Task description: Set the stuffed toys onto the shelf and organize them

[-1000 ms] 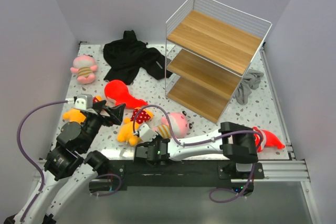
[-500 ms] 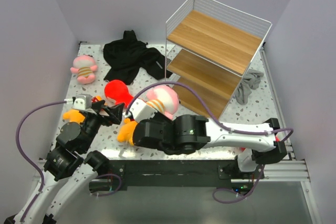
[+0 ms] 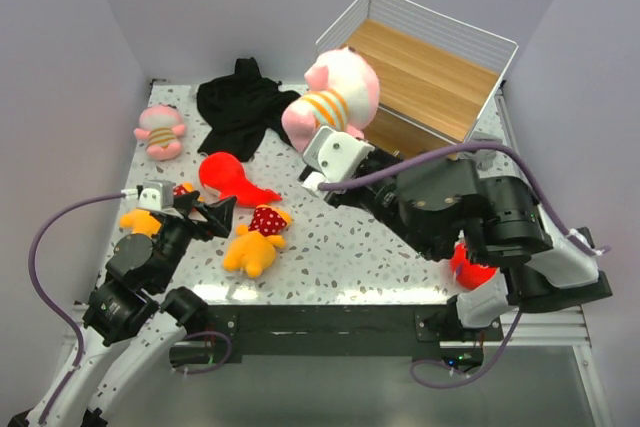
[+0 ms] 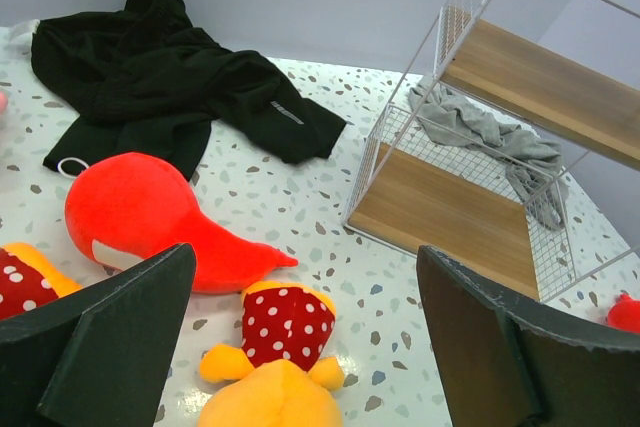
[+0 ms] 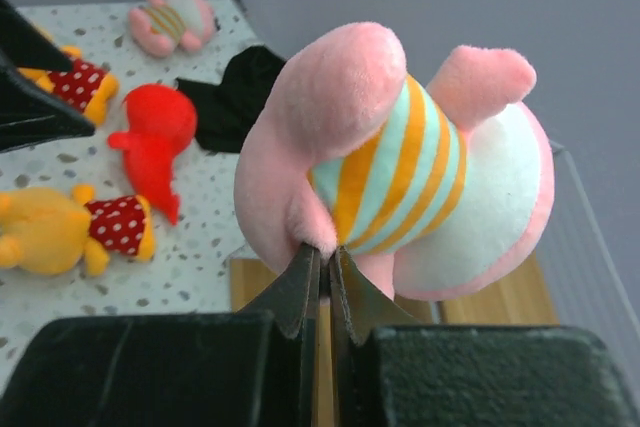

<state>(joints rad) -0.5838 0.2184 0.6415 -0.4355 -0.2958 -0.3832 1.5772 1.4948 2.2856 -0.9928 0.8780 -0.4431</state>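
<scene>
My right gripper (image 3: 318, 133) is shut on a pink toy with an orange-striped shirt (image 3: 335, 97) and holds it in the air over the left corner of the white wire shelf (image 3: 440, 72). In the right wrist view the fingers (image 5: 327, 257) pinch the toy's leg (image 5: 400, 167) above a wooden board (image 5: 505, 302). My left gripper (image 3: 212, 215) is open and empty, held well above the table, to the left of an orange-yellow toy with a polka-dot bib (image 3: 255, 239), which also shows in the left wrist view (image 4: 275, 367). A red fish toy (image 3: 232, 179) and a second pink toy (image 3: 160, 130) lie on the left.
A black garment (image 3: 245, 107) lies at the back left. A second orange-yellow toy (image 3: 140, 219) sits beside my left arm. Another red toy (image 3: 470, 269) is partly hidden behind my right arm. A grey cloth (image 4: 480, 137) lies behind the shelf.
My right arm has lifted the pink striped toy from the front of the table and carried it up and back to the shelf's left corner. The left arm has not moved.
</scene>
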